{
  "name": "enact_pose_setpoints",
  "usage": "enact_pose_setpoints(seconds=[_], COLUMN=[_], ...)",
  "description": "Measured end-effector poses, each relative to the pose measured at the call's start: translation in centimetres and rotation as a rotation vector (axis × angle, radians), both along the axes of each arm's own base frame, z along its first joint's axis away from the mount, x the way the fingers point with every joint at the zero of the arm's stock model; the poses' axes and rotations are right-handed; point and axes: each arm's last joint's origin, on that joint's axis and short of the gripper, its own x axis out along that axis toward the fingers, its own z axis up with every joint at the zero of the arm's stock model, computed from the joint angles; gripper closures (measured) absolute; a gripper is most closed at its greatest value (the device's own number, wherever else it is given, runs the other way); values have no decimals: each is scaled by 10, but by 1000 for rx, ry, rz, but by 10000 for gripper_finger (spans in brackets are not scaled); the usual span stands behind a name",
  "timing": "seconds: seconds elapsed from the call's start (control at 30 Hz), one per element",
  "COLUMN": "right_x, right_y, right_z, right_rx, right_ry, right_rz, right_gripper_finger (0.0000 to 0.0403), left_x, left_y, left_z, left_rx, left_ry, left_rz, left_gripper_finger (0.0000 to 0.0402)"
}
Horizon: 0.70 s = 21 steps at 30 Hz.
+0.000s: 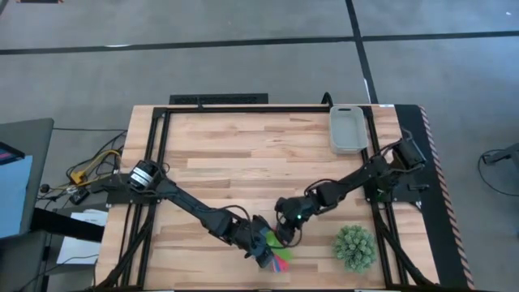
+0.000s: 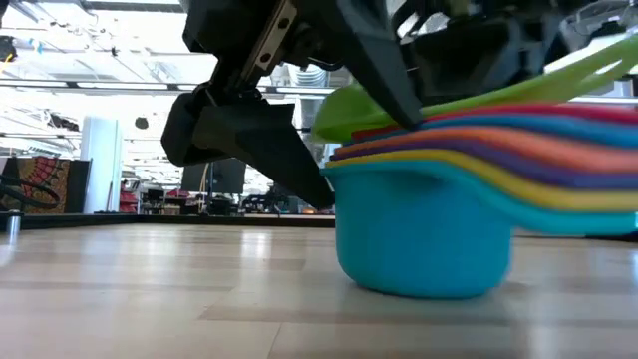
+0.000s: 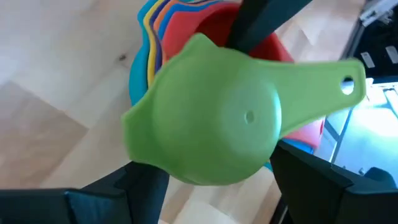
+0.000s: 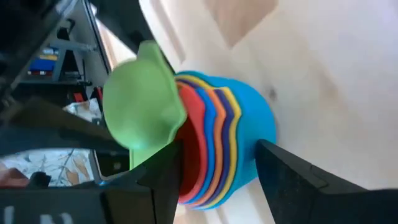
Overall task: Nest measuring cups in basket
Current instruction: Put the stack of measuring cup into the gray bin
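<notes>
High view puts the work at the near edge of the wooden table (image 1: 243, 154), where the left gripper (image 1: 266, 251) and the right gripper (image 1: 285, 235) meet over the nested stack (image 1: 280, 261); the pale grey basket (image 1: 347, 128) sits well apart at the far right corner, with no cup in it yet, and the spiky green plant (image 1: 355, 247) stands near the stack on the right arm's side.

Your left claw is spread wide and closed on the green measuring cup (image 3: 211, 118), one finger on each flank of the bowl; the cup hangs tilted over the stack, its rounded bottom turned toward the wrist camera and its handle sticking out to one side.

Your right claw looks clamped on the stack's wall, one finger down inside the red cup (image 3: 273, 46) and the other outside the light blue cup (image 2: 424, 239); as I judge it, it is there to steady the pile.

The step in hand looks like seating the green cup into the red one; do it well by levelling the bowl first, mouth up, because tilted as it is it will perch on the rim rather than drop in; line its handle up with the fanned handles below; watch the right finger inside the red cup, since it fills the very space the green bowl needs; clear it before you lower; release only once the cup sits flat.
</notes>
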Motion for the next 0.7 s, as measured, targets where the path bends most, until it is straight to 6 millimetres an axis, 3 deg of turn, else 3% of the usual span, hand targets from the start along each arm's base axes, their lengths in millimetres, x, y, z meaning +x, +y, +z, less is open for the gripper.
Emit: enact_pose_setpoints(seconds=[0.17, 0.4, 0.7], right_x=[6, 12, 18], right_y=[-18, -43, -73], right_z=[1, 0, 1], right_rx=[-17, -31, -16], right_ry=[-13, -19, -28], right_rz=[-31, -70, -89], right_gripper_finger=[182, 185, 186], left_x=[-2, -9, -4], left_y=[14, 43, 72], left_z=[2, 19, 21], left_rx=[44, 159, 135], left_ry=[69, 136, 180], left_rz=[0, -35, -103], left_gripper_finger=[145, 145, 145])
